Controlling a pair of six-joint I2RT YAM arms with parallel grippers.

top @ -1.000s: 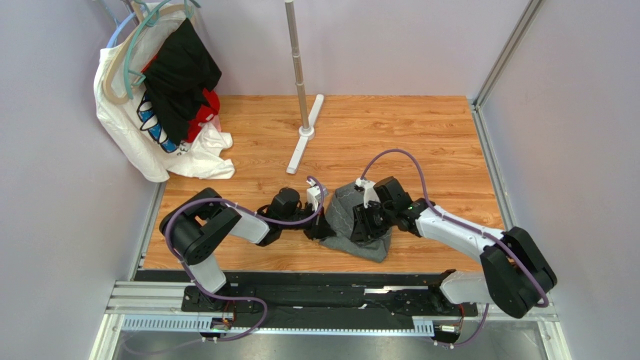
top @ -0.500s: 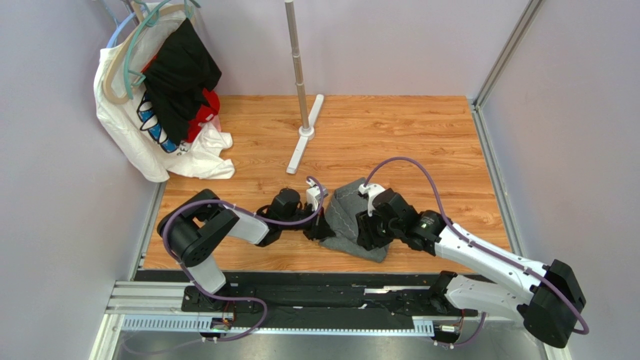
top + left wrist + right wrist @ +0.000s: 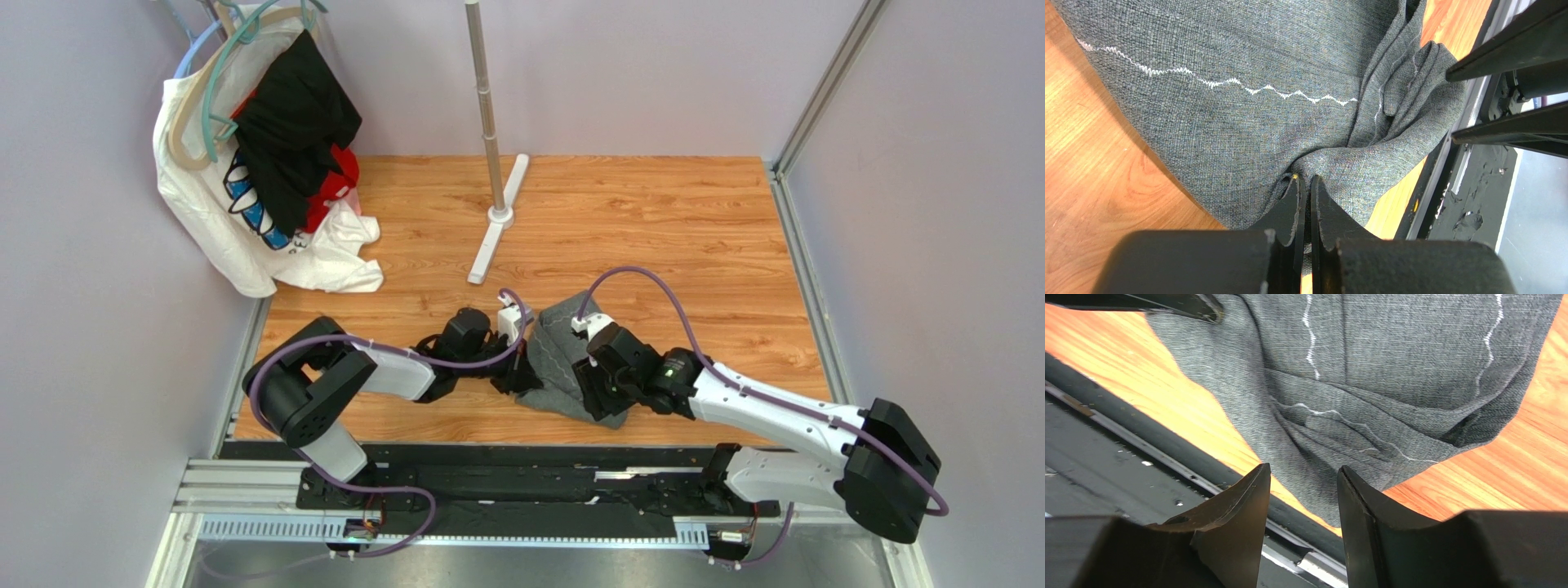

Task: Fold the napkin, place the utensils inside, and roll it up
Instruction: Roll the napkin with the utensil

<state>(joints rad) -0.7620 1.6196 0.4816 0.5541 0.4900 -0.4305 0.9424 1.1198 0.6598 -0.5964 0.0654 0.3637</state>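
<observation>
The left jaws are clenched on a napkin (image 3: 1229,116) fold, likely as an anchor; the right jaws are parted above it.

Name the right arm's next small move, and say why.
Probably lower the open right end effector onto the bunched folds beneath it and close. The left end effector pinches the napkin, which lies crumpled; a second grip could spread it flat.
</observation>
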